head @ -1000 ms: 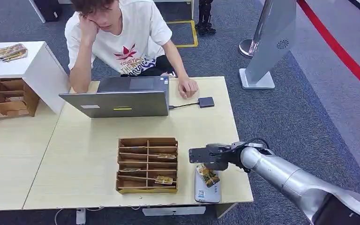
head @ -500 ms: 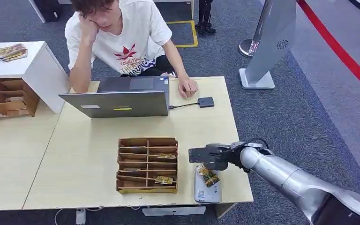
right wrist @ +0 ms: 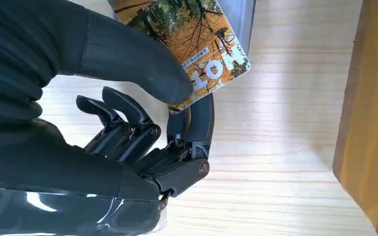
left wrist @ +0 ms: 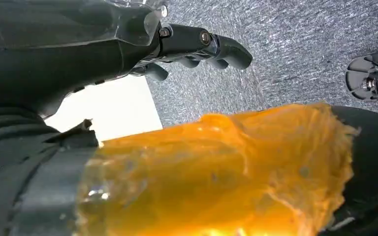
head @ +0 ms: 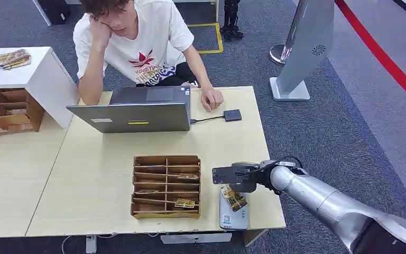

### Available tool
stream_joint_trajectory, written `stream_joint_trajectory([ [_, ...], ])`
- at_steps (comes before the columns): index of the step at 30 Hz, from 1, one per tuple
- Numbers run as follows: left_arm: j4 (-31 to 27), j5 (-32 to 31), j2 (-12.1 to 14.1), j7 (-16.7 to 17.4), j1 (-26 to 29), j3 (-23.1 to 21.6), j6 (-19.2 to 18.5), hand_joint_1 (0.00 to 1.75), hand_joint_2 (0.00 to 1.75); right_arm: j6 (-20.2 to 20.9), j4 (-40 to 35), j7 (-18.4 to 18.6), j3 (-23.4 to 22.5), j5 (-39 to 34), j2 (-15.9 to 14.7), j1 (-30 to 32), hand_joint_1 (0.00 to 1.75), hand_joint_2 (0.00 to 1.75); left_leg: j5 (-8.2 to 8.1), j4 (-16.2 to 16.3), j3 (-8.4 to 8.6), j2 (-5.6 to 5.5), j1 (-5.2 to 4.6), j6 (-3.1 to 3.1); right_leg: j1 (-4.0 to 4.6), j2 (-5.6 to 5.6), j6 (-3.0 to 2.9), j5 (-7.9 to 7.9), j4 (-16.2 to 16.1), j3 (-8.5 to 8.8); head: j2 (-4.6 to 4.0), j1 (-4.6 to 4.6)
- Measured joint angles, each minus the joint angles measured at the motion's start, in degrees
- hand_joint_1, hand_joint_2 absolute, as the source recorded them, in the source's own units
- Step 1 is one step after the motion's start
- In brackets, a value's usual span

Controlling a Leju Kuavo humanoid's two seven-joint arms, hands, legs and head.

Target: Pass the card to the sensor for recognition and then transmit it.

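Right hand point(head: 239, 177) pinching autumn-leaf printed card point(head: 234, 197) between thumb and a finger, just above flat grey sensor pad point(head: 233, 216) near pale wooden table point(head: 95, 180) edge, beside brown compartment tray point(head: 166, 186). Left hand point(left wrist: 197, 46) holding nothing, fingers loosely apart.

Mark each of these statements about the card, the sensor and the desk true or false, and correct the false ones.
1. The right hand pinches the card. True.
2. The card is over the grey sensor at the table's near edge. True.
3. The wooden organiser holds no cards. False: some cards lie in its compartments.
4. The laptop is closed flat. False: it stands open before a seated person.
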Motion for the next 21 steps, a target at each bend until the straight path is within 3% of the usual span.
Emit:
stream_joint_trajectory([
  [15, 0.0, -0.8, 0.2, 0.1, -0.4, 0.0, -0.2, 0.00, 0.00, -2.1, 0.2, -0.5, -0.1, 0.0, 0.1, 0.0, 1.75, 1.75, 0.00, 0.0, 0.00, 0.00, 0.00, 0.00, 0.00, 0.00, 0.00, 0.01, 0.0, 0.00, 0.00, 0.00],
  [21, 0.0, -0.8, 0.2, -0.1, -0.4, 0.0, -0.1, 0.00, 0.00, -4.6, -2.0, -0.3, -2.4, 0.0, -0.2, 0.1, 1.75, 1.75, 0.01, 0.0, -0.01, 0.00, 0.00, 0.00, 0.00, 0.00, 0.00, 0.01, 0.0, -0.01, 0.00, 0.00],
])
